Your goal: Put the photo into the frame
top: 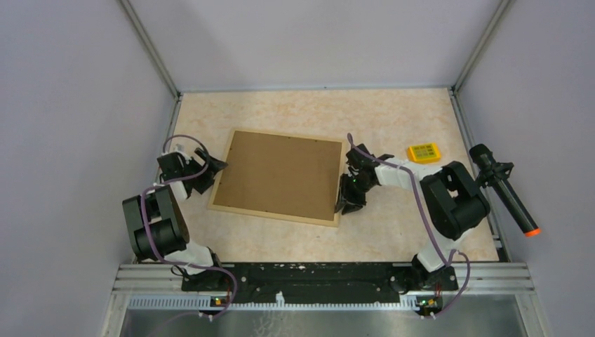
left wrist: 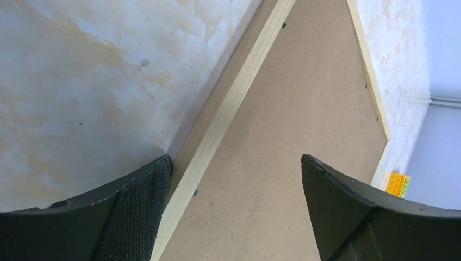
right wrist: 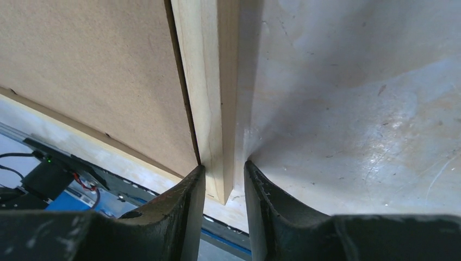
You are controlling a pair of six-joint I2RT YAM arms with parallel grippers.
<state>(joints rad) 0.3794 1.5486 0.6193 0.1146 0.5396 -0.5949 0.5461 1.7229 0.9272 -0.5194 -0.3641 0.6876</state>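
frame [top: 273, 215] lies flat on the desk [top: 393, 119], centre of the top view, brown back board [top: 279, 174] up, slightly skewed. right pincer [top: 345, 202] narrow, fingers [right wrist: 185, 212] pinching the frame's right wooden rail near its lower right corner. left pincer [top: 214, 172] wide, holding nothing, straddling the frame's left rail: one finger over bare desk, the other over the back board. yellow block [top: 424, 152] on the desk at upper right, well apart from the frame

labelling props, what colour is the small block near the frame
The block is yellow, clearest in the top external view.
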